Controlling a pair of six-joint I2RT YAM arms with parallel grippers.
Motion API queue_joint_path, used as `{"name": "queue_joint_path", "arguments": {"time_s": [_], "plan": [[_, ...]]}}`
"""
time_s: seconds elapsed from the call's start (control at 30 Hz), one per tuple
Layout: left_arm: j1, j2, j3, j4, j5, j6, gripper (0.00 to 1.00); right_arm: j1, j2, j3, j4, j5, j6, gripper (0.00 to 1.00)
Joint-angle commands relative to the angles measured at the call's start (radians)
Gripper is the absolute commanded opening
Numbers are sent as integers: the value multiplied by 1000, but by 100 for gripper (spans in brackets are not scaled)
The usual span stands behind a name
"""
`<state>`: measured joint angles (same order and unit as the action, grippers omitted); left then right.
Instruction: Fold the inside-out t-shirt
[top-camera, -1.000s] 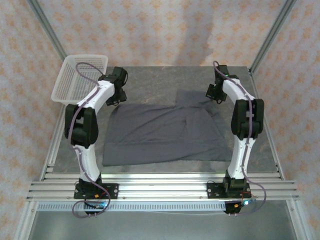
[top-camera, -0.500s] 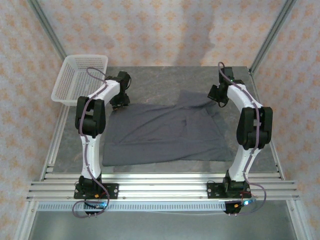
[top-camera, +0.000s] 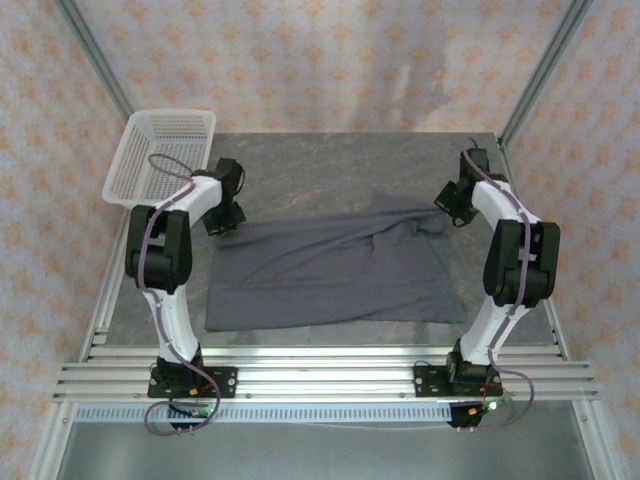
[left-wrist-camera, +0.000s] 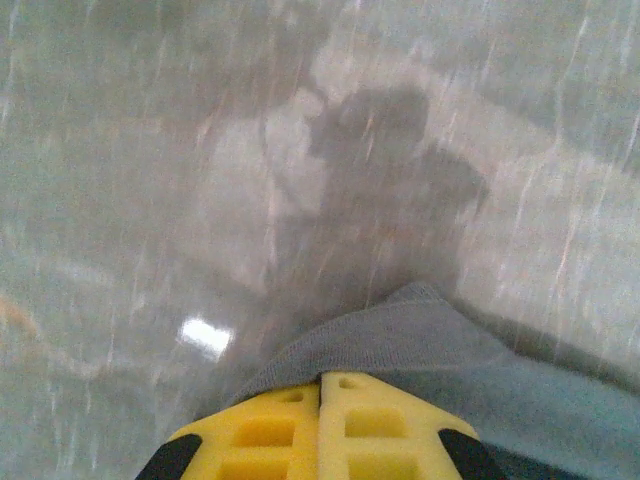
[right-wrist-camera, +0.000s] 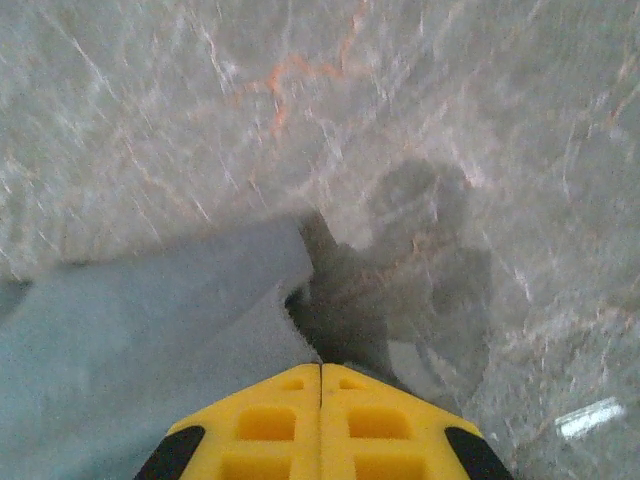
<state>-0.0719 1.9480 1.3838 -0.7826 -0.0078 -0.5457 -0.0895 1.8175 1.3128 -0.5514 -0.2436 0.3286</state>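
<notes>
We get bright, even light from above in the sharp top view. Both wrist views smear with motion blur. Beyond the t-shirt (left-wrist-camera: 430, 335) a soft shadow falls on the table (left-wrist-camera: 100, 150), and a small white glare sits left of the t-shirt.

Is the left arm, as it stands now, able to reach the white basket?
Probably yes: the basket sits close to the left gripper, and nothing seems to stand between them. But that gripper is shut on a corner of the t-shirt, so the cloth would drag along.

Patterned peach walls (top-camera: 300, 60), grey marbled table (top-camera: 330, 160)
</notes>
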Motion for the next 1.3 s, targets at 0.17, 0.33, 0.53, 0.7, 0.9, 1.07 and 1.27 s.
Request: {"name": "queue_joint_path", "arguments": {"time_s": [0.17,0.33,0.53,0.7,0.9,1.07,1.27], "plan": [[7,-274,-247,144,22,-62,23,-4,-103,-161,-8,-22,-17,0],[6,-273,-135,124,31,-30,27,-3,-109,-138,-14,-36,-13,0],[-42,-130,14,77,103,134,30,21,-87,-100,-15,-45,3,0],[-74,28,135,-84,54,262,32,37,-77,-92,-16,-45,5,0],[-77,119,161,-172,-45,292,35,43,-72,-78,-26,-42,-1,0],[-74,144,153,-179,-117,266,30,49,-67,-72,-33,-39,-4,0],[-50,137,153,-168,-156,242,24,50,-69,-70,-37,-19,7,0]]}}
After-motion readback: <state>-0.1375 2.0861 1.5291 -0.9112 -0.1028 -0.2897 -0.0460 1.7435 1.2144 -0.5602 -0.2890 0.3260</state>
